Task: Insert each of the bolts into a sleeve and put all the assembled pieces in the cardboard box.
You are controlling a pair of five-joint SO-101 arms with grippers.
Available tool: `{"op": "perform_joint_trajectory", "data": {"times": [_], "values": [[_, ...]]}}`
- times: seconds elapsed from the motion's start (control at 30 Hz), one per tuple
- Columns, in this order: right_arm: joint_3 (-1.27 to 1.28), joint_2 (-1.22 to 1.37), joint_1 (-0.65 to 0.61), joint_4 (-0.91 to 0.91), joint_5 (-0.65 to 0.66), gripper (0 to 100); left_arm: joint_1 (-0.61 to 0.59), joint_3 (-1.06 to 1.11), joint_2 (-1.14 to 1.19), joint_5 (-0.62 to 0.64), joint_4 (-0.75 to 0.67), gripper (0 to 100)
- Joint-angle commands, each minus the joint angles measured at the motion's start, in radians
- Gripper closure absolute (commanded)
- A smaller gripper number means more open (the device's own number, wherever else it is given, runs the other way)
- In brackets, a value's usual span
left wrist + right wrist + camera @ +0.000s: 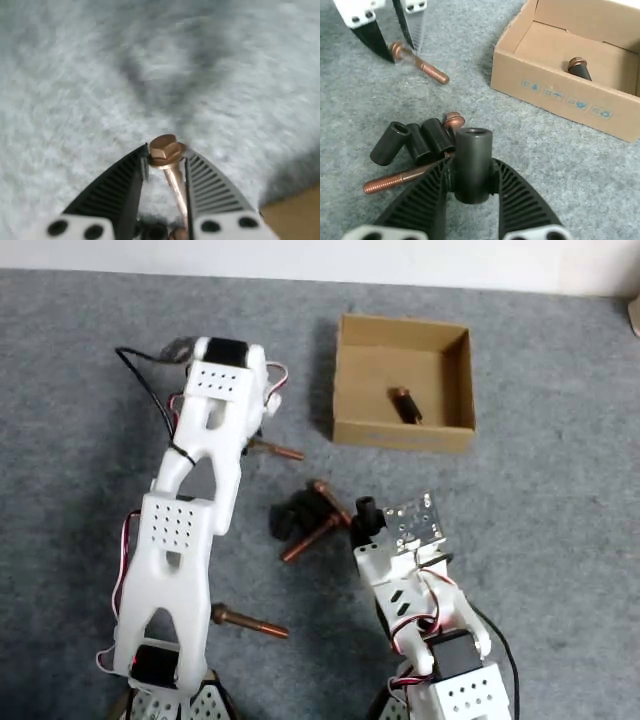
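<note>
- While the left hand [165,152] is closed tight around a copper bolt [174,181], pinching it right under its six-sided head, the long end of that bolt sticks out to the side, over the grey table [560,500].
- This held bolt is near a corner of the cardboard box [400,433], but the two do not touch.
- The right hand [471,167] grips a black sleeve [473,147]. The sleeve sits between the two fingers, and its open end pokes out past the fingertips.
- Just beside the right hand there is a little pile on the table.
- In the pile, three loose sleeves [417,145] lie side by side and touch each other.
- A second bolt [454,120] has its head right by the loose sleeves, on the side toward the box.
- A third bolt [400,178] lies flat on the table next to the loose sleeves. One end of it is close to the black sleeve in the right hand.
- A fourth bolt [250,621] lies all alone on the table. It is just beside the lower part of the left arm [185,530] and well apart from the pile.
- The cardboard box is open at the top and sits beyond both the pile and the right hand.
- Inside the box lies one finished piece [405,405]. It is a dark sleeve with a copper bolt head at one end, and it rests on the box floor near the middle.
</note>
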Motion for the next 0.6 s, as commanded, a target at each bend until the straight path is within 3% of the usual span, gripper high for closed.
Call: {"op": "perform_joint_trajectory", "data": {"times": [0.0,0.13,0.37,0.57], "values": [[-0.005,-0.013,0.004,-0.031,0.012,99.4,0.01,-0.102,-0.019,-0.149,0.015,99],[-0.005,-0.013,0.004,-0.031,0.012,99.4,0.024,-0.179,-0.021,-0.345,0.017,99],[-0.005,-0.016,0.004,-0.031,0.012,99.4,0.077,-0.374,-0.022,-0.876,0.017,99],[-0.005,-0.018,0.004,-0.031,0.014,99.4,0.111,-0.552,-0.045,-0.957,0.017,99]]}}
